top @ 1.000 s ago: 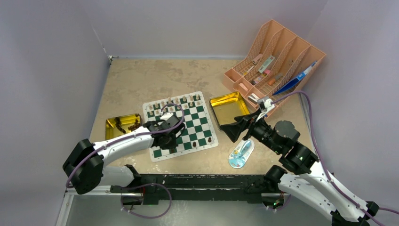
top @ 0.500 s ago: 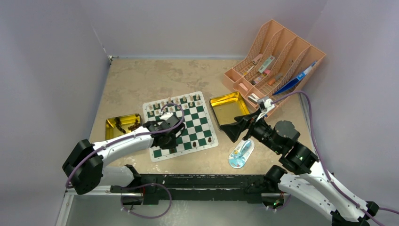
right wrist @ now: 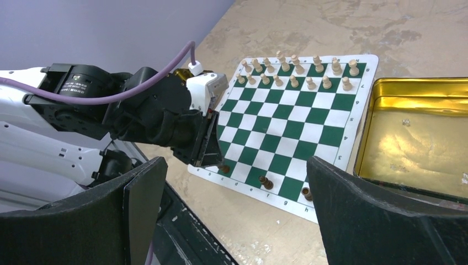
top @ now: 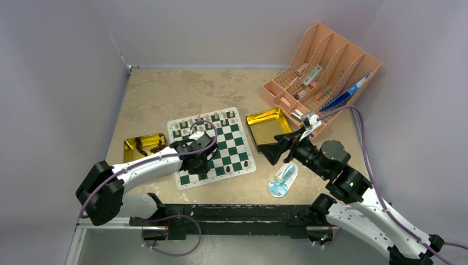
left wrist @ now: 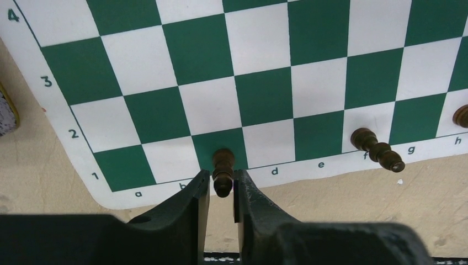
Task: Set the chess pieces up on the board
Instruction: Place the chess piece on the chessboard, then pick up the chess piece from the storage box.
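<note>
The green and white board (top: pixel 221 144) lies mid-table. Cream pieces (top: pixel 207 122) fill its two far rows, also seen in the right wrist view (right wrist: pixel 298 69). My left gripper (top: pixel 200 164) is at the board's near edge. In the left wrist view (left wrist: pixel 222 179) it is opening around a dark brown piece (left wrist: pixel 223 165) that stands on the green square above letter c. Two more dark pieces (left wrist: pixel 378 149) (left wrist: pixel 461 116) stand on the near row at f and h. My right gripper (top: pixel 280 146) hangs wide open and empty right of the board (right wrist: pixel 237 165).
A gold tin (top: pixel 144 146) holding dark pieces sits left of the board. A second gold tin (top: pixel 267 127) sits at its right. An orange rack (top: pixel 320 77) stands at the back right. A blue and white packet (top: pixel 282 180) lies near the front edge.
My left gripper has opened slightly at the board's near edge with the dark piece between its fingers. The right arm has barely moved.
</note>
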